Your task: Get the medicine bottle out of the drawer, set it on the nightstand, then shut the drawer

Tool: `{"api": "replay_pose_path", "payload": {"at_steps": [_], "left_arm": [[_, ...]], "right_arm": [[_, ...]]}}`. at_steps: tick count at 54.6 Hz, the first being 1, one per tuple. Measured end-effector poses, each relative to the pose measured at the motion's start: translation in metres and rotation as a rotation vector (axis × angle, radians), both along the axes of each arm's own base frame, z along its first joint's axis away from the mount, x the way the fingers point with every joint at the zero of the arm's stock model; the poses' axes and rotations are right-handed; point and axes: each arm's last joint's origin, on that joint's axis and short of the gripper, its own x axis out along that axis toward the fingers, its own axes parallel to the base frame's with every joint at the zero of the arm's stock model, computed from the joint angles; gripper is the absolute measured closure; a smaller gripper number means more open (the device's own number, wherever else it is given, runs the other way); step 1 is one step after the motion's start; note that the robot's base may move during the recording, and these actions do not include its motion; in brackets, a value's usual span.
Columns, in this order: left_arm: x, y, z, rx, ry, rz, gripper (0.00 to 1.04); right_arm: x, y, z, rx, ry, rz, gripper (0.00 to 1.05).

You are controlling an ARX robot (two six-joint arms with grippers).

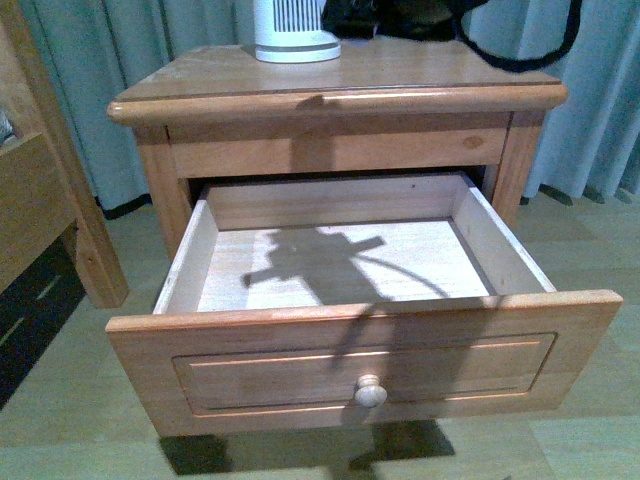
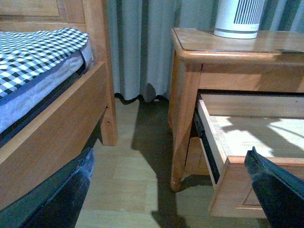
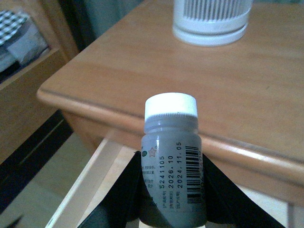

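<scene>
1. The bottle is out of the drawer. It is tilted, cap leaning forward, clamped round its lower body by the right pincer. Its base is cut off by the edge of the right wrist view.
2. What matters for the next move is that the worktop of the nightstand lies straight ahead of the bottle, beyond its rounded front edge. The bottle hangs over the open drawer, on the near side of that edge.
3. The bottle's long axis is tilted, so I judge it can't be set down on its base without turning. It should go forward, and probably a little up, to clear the edge. I cannot tell how high the base is against the worktop.
4. A white appliance stands far back on the worktop, well apart from the bare wood nearer the front.
5. The left pincer is spread wide and empty, low beside the drawer's left side. The right arm is plainly the one to place the bottle.
6. The front view shows only shadow on the drawer floor, and the drawer is not yet closed.
</scene>
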Motion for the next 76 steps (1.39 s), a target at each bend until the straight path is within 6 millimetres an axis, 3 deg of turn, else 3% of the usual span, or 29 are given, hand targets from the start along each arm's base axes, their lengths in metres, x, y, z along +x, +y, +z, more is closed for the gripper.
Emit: {"api": "replay_pose_path", "payload": {"at_steps": [7,12,19,25,34,42,46,49,53,61,66,70,76], "left_arm": [[0.0,0.0,0.0,0.0,0.0,0.0,0.07],[0.0,0.0,0.0,0.0,0.0,0.0,0.07],[0.0,0.0,0.0,0.0,0.0,0.0,0.07],[0.0,0.0,0.0,0.0,0.0,0.0,0.07],[0.0,0.0,0.0,0.0,0.0,0.0,0.07],[0.0,0.0,0.0,0.0,0.0,0.0,0.07],[0.0,0.0,0.0,0.0,0.0,0.0,0.07],[0.0,0.0,0.0,0.0,0.0,0.0,0.07],[0.0,0.0,0.0,0.0,0.0,0.0,0.07],[0.0,0.0,0.0,0.0,0.0,0.0,0.07],[0.0,0.0,0.0,0.0,0.0,0.0,0.07],[0.0,0.0,0.0,0.0,0.0,0.0,0.07],[0.0,0.0,0.0,0.0,0.0,0.0,0.07]], "right_arm": [[0.043,-0.01,-0.004,-0.053,0.02,-0.083,0.76],[0.078,-0.011,-0.022,-0.091,0.057,-0.134,0.76],[0.101,-0.007,-0.038,-0.114,0.065,-0.16,0.76],[0.109,-0.003,-0.039,-0.118,0.049,-0.173,0.59],[0.103,0.001,-0.025,-0.086,-0.019,-0.146,0.31],[0.066,-0.006,0.008,-0.016,-0.111,-0.097,0.07],[0.038,-0.016,0.031,0.034,-0.15,-0.077,0.07],[-0.001,-0.031,0.053,0.082,-0.167,-0.064,0.07],[-0.063,-0.049,0.059,0.099,-0.131,-0.02,0.07],[-0.147,-0.059,0.015,0.083,0.056,0.053,0.07],[-0.194,-0.061,-0.031,0.062,0.205,0.066,0.21],[-0.219,-0.062,-0.062,0.046,0.294,0.06,0.33],[-0.239,-0.06,-0.107,0.011,0.39,0.046,0.5]]}}
